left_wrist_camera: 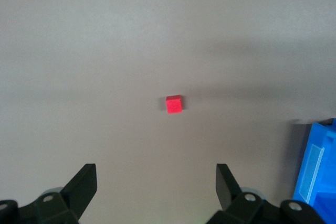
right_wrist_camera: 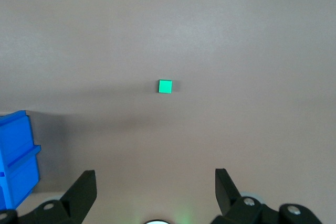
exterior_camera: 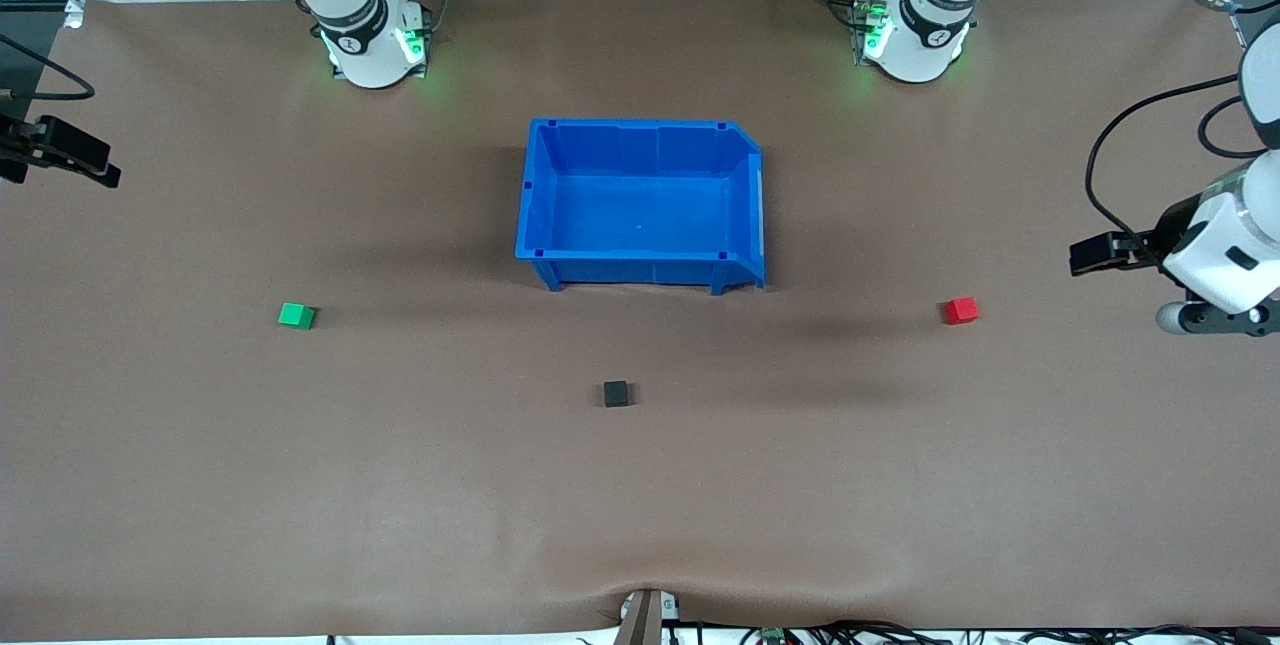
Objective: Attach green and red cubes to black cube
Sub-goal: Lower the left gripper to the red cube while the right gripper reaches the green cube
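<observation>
The green cube [exterior_camera: 296, 315] lies on the brown table toward the right arm's end. The red cube [exterior_camera: 961, 310] lies toward the left arm's end. The black cube [exterior_camera: 616, 393] lies between them, nearer the front camera. My left gripper [left_wrist_camera: 156, 182] is open and empty, held high at the table's left-arm end [exterior_camera: 1095, 253]; the red cube [left_wrist_camera: 174, 104] shows well ahead of its fingers. My right gripper [right_wrist_camera: 155, 184] is open and empty, high at the other end [exterior_camera: 70, 155]; the green cube [right_wrist_camera: 165, 86] shows well ahead of it.
A blue bin [exterior_camera: 640, 200] stands mid-table, farther from the front camera than the black cube. Its corner shows in the left wrist view [left_wrist_camera: 320, 166] and the right wrist view [right_wrist_camera: 18, 156]. The arm bases stand at the table's top edge.
</observation>
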You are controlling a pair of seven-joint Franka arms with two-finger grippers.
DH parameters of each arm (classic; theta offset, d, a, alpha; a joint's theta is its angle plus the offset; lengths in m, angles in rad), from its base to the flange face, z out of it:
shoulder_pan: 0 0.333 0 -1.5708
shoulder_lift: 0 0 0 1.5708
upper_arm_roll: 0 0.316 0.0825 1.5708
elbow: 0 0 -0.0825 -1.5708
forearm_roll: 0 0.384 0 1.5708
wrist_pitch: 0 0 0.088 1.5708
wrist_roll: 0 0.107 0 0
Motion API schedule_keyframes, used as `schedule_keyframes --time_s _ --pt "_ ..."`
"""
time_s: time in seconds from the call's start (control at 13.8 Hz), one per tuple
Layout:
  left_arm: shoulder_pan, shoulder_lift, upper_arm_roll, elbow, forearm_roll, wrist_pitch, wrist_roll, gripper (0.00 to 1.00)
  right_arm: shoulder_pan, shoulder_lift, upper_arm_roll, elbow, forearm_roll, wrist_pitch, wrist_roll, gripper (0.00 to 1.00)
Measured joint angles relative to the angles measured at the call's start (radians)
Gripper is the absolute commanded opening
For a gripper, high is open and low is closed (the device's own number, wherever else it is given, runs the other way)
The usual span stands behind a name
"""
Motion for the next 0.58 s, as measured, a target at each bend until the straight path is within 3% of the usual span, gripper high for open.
schedule_keyframes --time_s 0.58 --pt "-0.034 0.107 -0.035 0.000 0.000 0.065 -0.033 1.00 0.001 0.005 0.004 0.000 0.000 0.000 0.000 1.00"
